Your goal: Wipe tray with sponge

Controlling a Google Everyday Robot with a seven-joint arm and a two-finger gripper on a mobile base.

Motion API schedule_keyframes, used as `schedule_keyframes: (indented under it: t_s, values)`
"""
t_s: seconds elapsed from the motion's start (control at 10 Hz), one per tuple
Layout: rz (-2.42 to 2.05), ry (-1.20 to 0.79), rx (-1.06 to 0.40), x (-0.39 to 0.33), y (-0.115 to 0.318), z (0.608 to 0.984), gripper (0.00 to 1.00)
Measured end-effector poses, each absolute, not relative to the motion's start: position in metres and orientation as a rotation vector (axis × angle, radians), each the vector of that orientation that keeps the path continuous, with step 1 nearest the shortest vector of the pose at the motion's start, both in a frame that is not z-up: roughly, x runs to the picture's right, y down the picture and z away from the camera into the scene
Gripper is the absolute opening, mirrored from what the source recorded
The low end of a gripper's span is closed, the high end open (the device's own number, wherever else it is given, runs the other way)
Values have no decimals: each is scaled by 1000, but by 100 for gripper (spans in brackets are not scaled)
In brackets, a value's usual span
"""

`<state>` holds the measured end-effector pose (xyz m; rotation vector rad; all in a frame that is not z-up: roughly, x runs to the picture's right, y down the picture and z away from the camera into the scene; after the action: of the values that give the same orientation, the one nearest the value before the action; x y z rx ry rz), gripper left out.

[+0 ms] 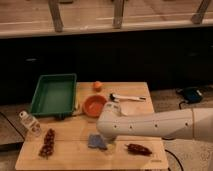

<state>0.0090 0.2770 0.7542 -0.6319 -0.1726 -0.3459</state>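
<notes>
The green tray (pixel 54 95) sits at the table's back left, and nothing shows inside it. The blue-grey sponge (pixel 97 142) lies flat on the wooden table near the front middle. My white arm reaches in from the right. My gripper (pixel 104 133) at its end is at the sponge's right end and mostly hidden by the arm. It is well to the right of the tray and nearer the front.
An orange bowl (pixel 94 105) stands just right of the tray, with a small orange fruit (pixel 97 85) behind it and a white-handled tool (pixel 126 97) to its right. A dark red chilli (pixel 138 149) lies front right. A brown cluster (pixel 48 143) and a small bottle (pixel 31 123) are front left.
</notes>
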Motion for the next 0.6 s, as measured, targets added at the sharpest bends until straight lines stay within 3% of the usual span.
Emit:
schedule_keyframes:
  t_s: [0.2,0.4,0.6]
  values:
    - [-352,-180,-630,5,280,757,78]
    - [-364,-185,-624,-3,280,758,64]
    - [-371,-186,-621,-5,280,761,60]
